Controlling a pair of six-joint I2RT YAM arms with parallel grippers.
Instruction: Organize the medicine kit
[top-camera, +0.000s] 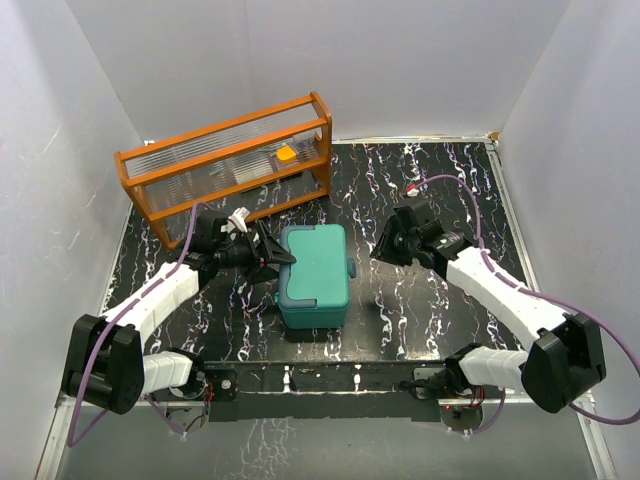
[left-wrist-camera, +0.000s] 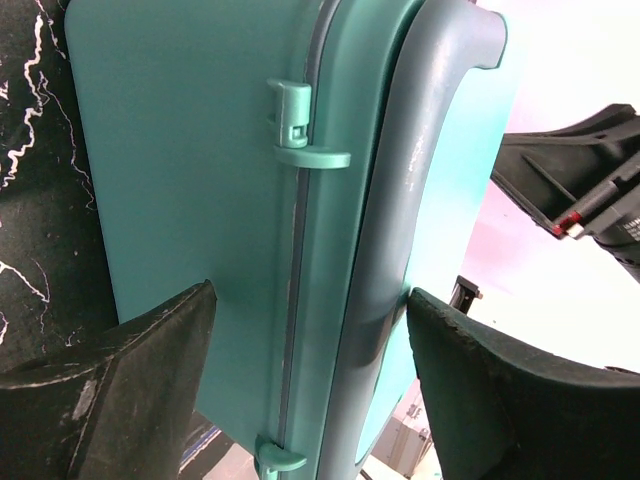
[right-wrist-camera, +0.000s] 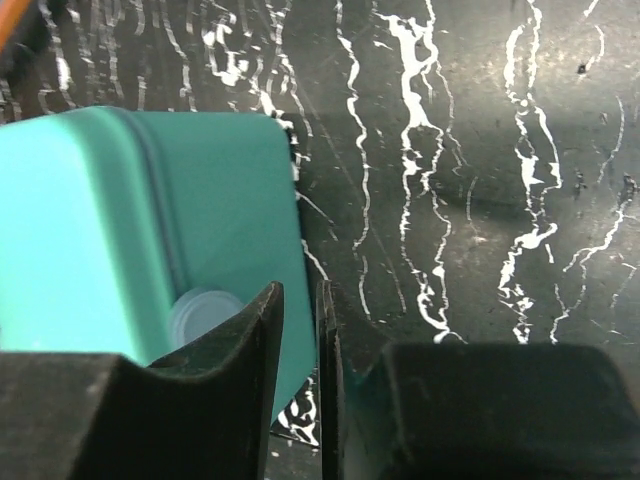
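Black white-veined table (top-camera: 420, 300), white walls (top-camera: 400, 60); teal medicine kit (top-camera: 315, 270) lid shut; left gripper (top-camera: 272, 262) spread wide, right gripper (right-wrist-camera: 298, 340) nearly closed, empty.

Orange wood rack (top-camera: 225, 150) w/ clear ribbed panels back-left, black marbled table (top-camera: 370, 170)

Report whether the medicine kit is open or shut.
Shut. The medicine kit lies with its lid flat on the base, and the left wrist view shows the two halves meeting along a closed seam.
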